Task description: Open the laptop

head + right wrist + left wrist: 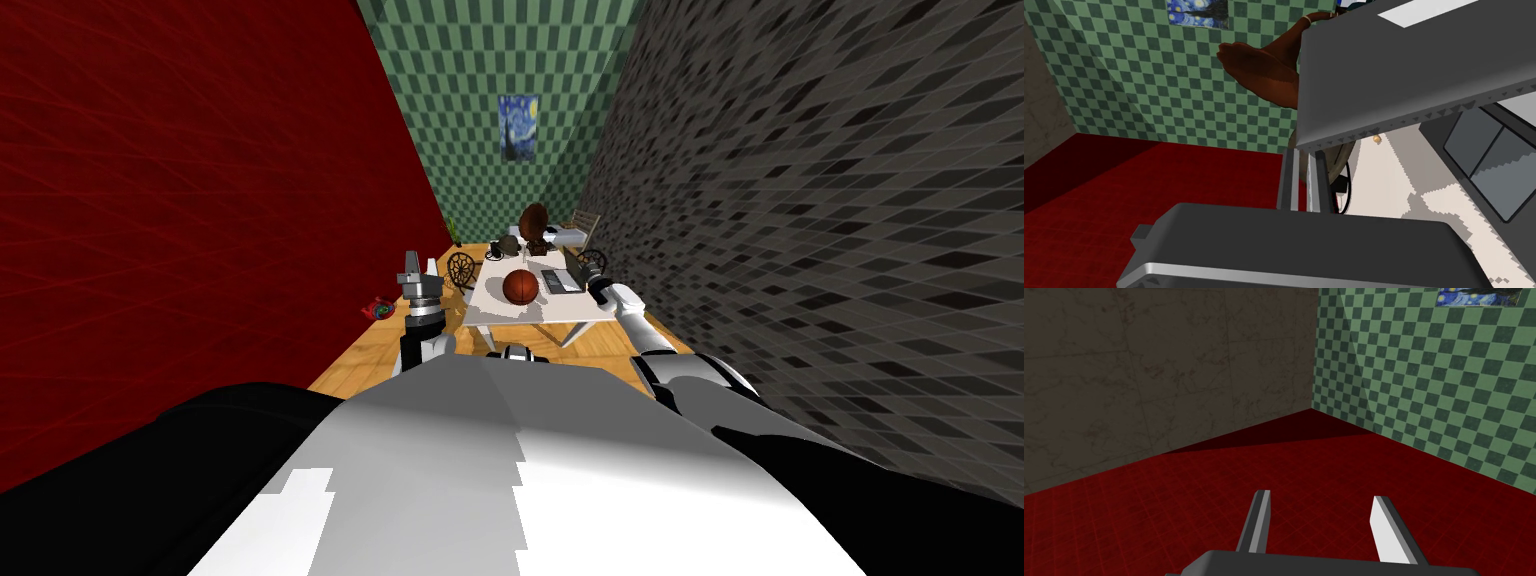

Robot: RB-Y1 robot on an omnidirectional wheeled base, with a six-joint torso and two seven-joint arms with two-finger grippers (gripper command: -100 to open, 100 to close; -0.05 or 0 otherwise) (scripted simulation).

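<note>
Grey laptop [1404, 70] — lid half-raised, edge pinched in right jaws.

The robot's left arm [425, 345] and right arm [632, 308] are white with dark joints; each dark box [1324, 565] bears thin, light grey jaws.

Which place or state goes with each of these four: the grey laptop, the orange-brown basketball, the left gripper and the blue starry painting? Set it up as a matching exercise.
Things:
1. grey laptop
2. orange-brown basketball
3. left gripper
4. blue painting

Places or states:
A. hangs on the green checkered wall
B. open, holding nothing
C. lid edge pinched by the right gripper
D. rests on the white table, beside the laptop

Pairs: 1-C, 2-D, 3-B, 4-A
</note>
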